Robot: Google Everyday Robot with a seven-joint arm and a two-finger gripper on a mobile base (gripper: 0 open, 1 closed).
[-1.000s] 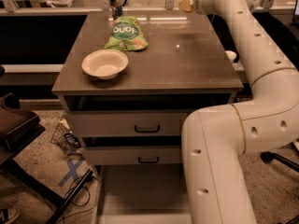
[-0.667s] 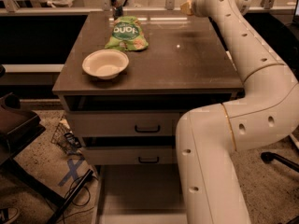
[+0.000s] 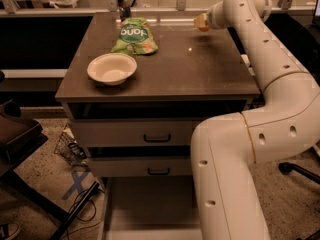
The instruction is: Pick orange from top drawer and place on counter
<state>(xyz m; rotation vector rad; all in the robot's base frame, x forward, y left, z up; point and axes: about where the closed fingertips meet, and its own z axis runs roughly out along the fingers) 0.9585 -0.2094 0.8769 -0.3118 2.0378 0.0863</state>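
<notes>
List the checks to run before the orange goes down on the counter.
1. Orange at the gripper tip: ok.
2. Gripper over the counter: ok, near its far right corner.
3. Spot below free of clutter: ok; bowl and chip bag sit well to the left.
4. Orange already touching the counter: not yet.
5. Margin from the counter edge: not ok, probably; it looks close to the far edge, and a round fruit may roll.
6. Nothing left in the drawer: ok, its floor shows bare.
</notes>
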